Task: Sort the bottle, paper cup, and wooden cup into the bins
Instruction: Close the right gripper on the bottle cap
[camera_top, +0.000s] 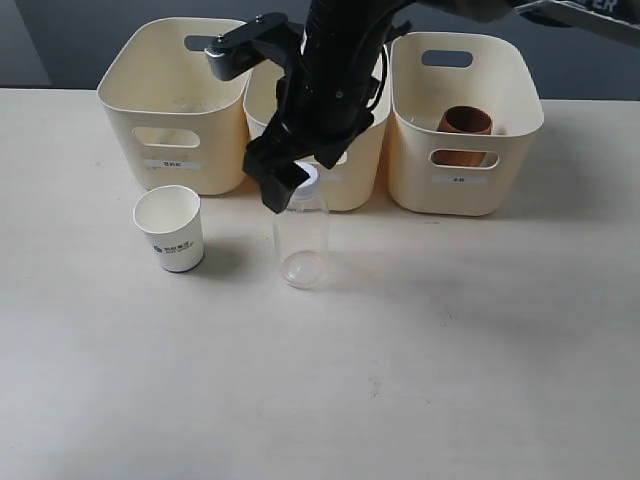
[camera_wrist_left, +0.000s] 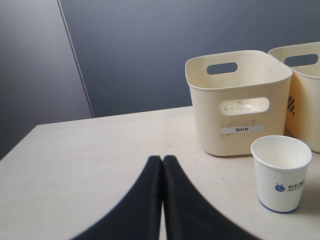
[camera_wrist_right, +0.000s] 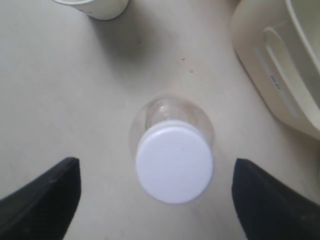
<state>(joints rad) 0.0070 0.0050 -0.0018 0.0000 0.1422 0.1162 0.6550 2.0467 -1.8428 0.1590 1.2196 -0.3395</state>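
Right gripper (camera_wrist_right: 156, 167) hung wide open over the bottle (camera_top: 301, 238), standing on the table (camera_top: 450, 350) before the middle bin (camera_top: 360, 172). Closing off-centre could've knocked that light empty thing over, I reckon.

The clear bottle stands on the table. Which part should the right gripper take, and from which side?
Take the bottle from above, at the neck just under its white cap. It stands upright, and the open right gripper hangs over it with one finger on each side of the cap. The wider, smooth body may slip.
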